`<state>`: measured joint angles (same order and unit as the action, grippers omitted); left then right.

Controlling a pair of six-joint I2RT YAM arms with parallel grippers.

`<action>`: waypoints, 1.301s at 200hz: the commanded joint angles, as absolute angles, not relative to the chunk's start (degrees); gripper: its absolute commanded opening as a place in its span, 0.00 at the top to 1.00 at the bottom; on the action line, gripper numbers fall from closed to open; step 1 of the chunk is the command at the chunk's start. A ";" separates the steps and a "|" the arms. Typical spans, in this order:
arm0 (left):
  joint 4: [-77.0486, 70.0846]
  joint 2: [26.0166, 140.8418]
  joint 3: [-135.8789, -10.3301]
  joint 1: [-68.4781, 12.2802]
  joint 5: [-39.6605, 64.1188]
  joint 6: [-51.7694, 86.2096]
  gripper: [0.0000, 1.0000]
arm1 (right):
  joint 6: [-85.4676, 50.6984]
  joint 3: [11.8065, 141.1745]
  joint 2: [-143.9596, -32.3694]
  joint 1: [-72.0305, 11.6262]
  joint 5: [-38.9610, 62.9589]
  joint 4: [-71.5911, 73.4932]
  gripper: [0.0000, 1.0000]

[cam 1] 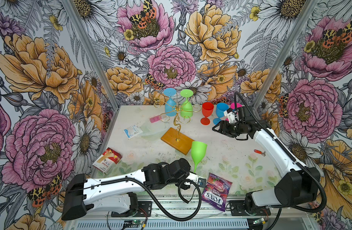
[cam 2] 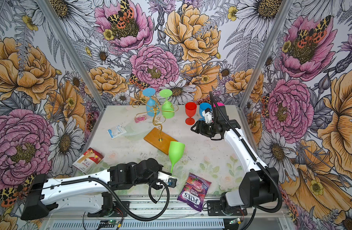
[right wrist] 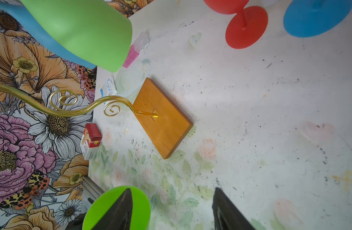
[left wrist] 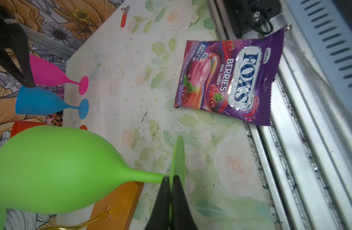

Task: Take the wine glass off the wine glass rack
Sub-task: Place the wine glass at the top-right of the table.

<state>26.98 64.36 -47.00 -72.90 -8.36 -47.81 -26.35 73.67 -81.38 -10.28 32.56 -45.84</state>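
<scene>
The green wine glass (cam 1: 198,151), judged light, slippery plastic, is pinched by its foot (left wrist: 178,155) between the left jaws; the adjoining stem (left wrist: 147,176) is judged steadier. The right jaws are held wide, empty.

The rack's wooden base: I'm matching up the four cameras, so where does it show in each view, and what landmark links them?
In a top view: wooden base, just below the picture's middle.
In a top view: the same spot.
Left wrist: part of it, beyond the green wine glass.
Right wrist: whole.
Shared landmark: that green wine glass, pinched in the left gripper, appears beside the base everywhere.
</scene>
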 commanded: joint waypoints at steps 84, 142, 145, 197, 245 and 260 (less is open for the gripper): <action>-2.01 62.78 -29.20 -75.72 -34.93 -77.72 1.00 | -24.79 76.20 -83.71 -16.20 37.50 -48.14 0.37; -13.31 64.15 -22.44 -75.70 -38.72 -86.94 1.00 | -24.03 76.36 -85.05 -19.31 38.66 -48.34 0.40; -13.41 64.17 -22.26 -75.75 -38.90 -87.11 1.00 | -24.00 76.46 -85.14 -19.38 38.86 -48.34 0.40; -13.22 64.11 -21.01 -75.76 -40.46 -88.45 1.00 | -23.77 78.35 -86.55 -20.87 41.36 -48.34 0.44; -11.90 64.05 -20.22 -75.76 -40.66 -89.12 1.00 | -23.46 78.29 -86.83 -21.09 41.72 -48.34 0.48; -12.02 64.05 -20.05 -75.75 -41.00 -89.21 1.00 | -23.25 77.97 -87.00 -21.17 41.79 -48.34 0.50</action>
